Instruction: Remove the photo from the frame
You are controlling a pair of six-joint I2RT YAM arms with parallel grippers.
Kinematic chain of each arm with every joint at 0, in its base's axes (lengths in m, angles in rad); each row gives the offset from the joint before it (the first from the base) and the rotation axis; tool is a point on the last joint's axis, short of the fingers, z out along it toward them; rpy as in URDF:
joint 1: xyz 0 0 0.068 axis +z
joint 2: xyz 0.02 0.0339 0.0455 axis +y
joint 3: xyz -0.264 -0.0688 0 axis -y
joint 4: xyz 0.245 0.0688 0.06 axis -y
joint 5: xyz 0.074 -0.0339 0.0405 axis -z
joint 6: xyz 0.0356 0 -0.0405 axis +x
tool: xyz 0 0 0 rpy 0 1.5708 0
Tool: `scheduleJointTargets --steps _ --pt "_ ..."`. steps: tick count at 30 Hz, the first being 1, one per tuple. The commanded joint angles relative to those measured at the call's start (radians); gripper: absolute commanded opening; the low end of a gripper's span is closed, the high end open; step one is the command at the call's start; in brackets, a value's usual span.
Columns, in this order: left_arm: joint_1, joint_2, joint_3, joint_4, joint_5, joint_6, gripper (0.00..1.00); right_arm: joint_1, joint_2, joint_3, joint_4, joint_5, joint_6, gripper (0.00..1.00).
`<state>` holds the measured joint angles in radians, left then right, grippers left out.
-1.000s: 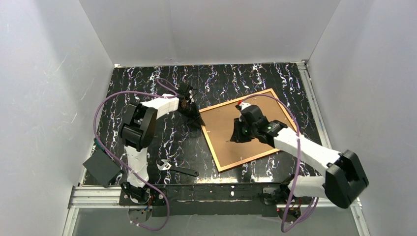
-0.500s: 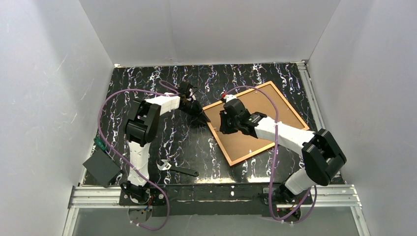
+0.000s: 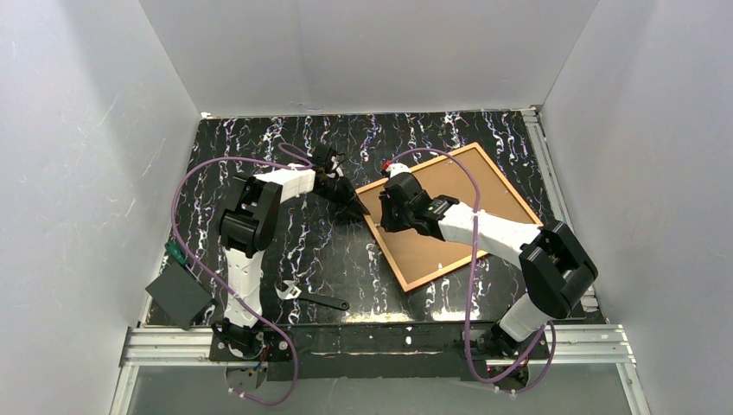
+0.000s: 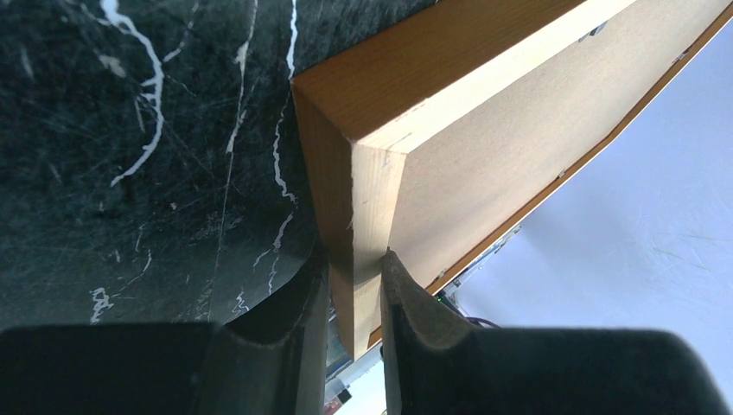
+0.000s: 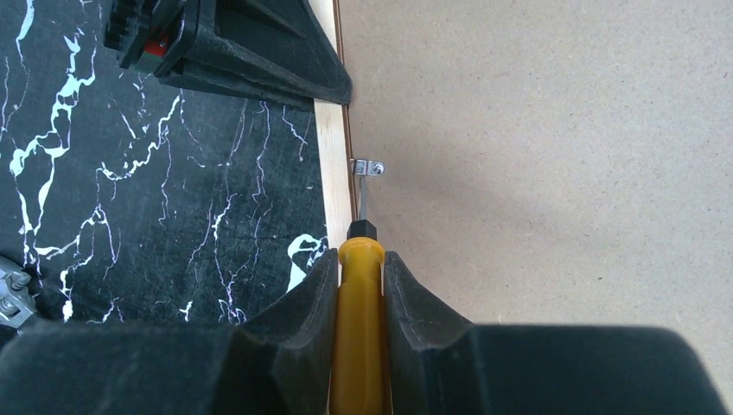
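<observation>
Top view plus two wrist close-ups. At left, the left gripper (image 4: pixel 350 294) is pinched onto one corner of the frame (image 4: pixel 406 65), which lies face down on the table (image 4: pixel 130 173), right of centre. It grips only that corner, so we judge that a sideways push could let the wood slide out and the frame skid. Further right, the right gripper (image 5: pixel 360 268) is clamped round a screwdriver (image 5: pixel 359 346), tip at a small metal clip (image 5: pixel 369 168) on the frame's inner edge. A slip there could gouge the photo (image 5: pixel 536 173) backing or skate onto the wood. The photo sits inside the frame, print side hidden. Materials, L to R: glossy black tabletop w/ white marble veins; a metal wrench (image 3: pixel 313 298) near the front; smooth orange-brown wood w/ pale mitred corner; matte black finger pads (image 4: pixel 290 346); glossy yellow round handle, thin steel shaft; flat, fibrous tan board.
</observation>
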<state>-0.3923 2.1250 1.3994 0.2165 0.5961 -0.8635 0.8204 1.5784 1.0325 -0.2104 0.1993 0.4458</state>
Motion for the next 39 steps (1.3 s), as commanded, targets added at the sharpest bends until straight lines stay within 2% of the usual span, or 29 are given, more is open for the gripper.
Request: scheduleJointTargets --steps 1,15,22,31,35,39 --pt "-0.005 0.042 -0.048 -0.107 -0.004 0.020 0.00 0.008 0.038 0.045 0.056 0.019 0.010 0.01" --pt "-0.005 0.039 -0.050 -0.128 0.005 0.026 0.00 0.017 0.119 0.110 0.162 0.157 -0.102 0.01" --pt "-0.005 0.047 -0.027 -0.155 0.000 0.044 0.00 0.020 0.051 0.146 0.125 0.197 -0.129 0.01" --pt "-0.004 0.050 -0.034 -0.150 0.008 0.041 0.00 0.041 0.038 0.070 0.153 0.135 -0.105 0.01" --pt "-0.003 0.053 -0.036 -0.146 0.011 0.039 0.00 0.068 0.008 -0.005 0.228 0.123 -0.095 0.01" --pt "-0.001 0.057 -0.038 -0.136 0.017 0.028 0.00 0.074 0.037 -0.003 0.235 0.137 -0.088 0.01"
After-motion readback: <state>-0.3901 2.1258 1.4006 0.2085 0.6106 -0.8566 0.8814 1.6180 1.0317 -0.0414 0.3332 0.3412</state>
